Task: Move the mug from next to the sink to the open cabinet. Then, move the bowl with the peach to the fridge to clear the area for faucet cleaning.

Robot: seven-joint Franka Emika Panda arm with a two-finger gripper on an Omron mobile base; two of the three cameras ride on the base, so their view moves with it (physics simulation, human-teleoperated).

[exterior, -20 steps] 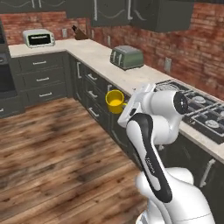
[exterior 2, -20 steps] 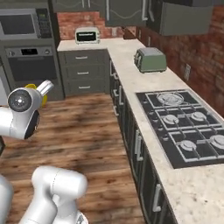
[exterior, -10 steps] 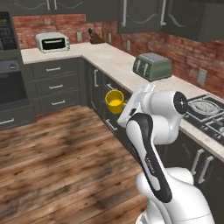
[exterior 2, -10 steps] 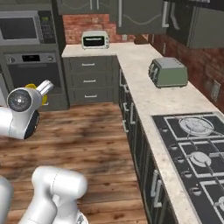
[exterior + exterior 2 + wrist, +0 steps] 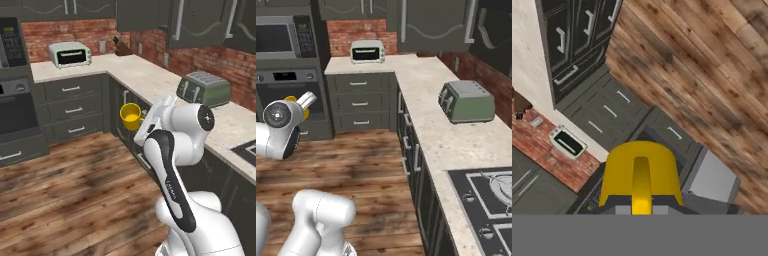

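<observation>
Mug: a small bright yellow mug with a loop handle (image 5: 131,116) is carried in the air, out past the counter edge and above the wooden floor; in the hand view it sits at 6 o'clock, handle turned toward the camera.
Jaws: clamped on the mug at its handle side; the two-finger gripper (image 5: 141,121) is seen just at 3 o'clock of the mug.
Arm: the white arm with dark joints (image 5: 172,150) is folded close to the base, the mug held at about counter height.
Surroundings: a pale speckled L-shaped counter (image 5: 431,105) runs from 12 to 3 o'clock of the mug; a green two-slot toaster (image 5: 203,88) stands on it at 3 o'clock, a white toaster oven (image 5: 70,54) at 11 o'clock, dark grey drawers (image 5: 72,106) at 10 o'clock.
Stage: judged as transport of the mug toward the cabinet; placing not yet done.
Risk: the grip is taken near the handle only, so a swing or a sharp turn of the base could tilt or loosen the mug.
Risk: the mug is carried near the counter edge and could be knocked against it.
</observation>
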